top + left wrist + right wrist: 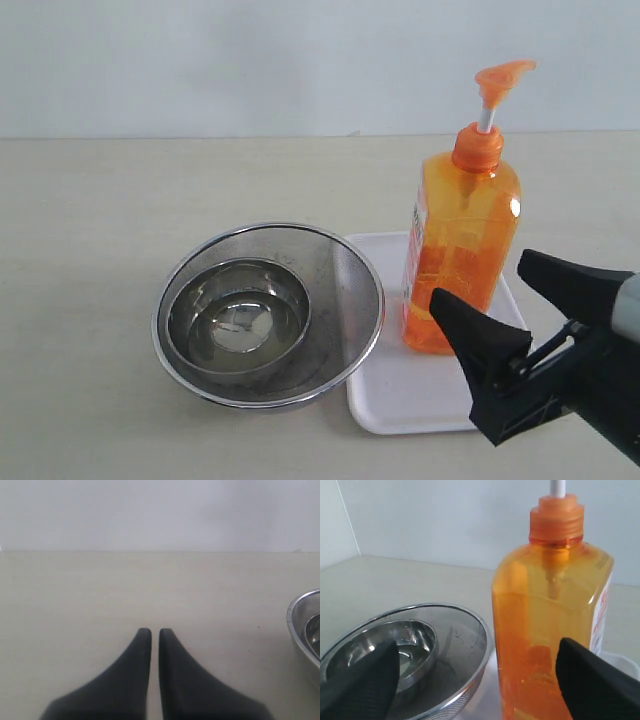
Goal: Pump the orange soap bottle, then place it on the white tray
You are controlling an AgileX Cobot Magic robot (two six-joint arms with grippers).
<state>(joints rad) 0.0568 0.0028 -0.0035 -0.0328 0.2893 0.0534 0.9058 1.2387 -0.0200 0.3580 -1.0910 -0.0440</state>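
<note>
Exterior view shows beige tabletop (90, 200), pale wall (250, 60), right tool (478, 275) spread; left tool (155, 631) pressed together.

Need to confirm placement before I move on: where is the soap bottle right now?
In the exterior view the soap bottle stands upright on the white tray, right of centre, just right of the nested steel bowls, with the open right gripper close by.
</note>
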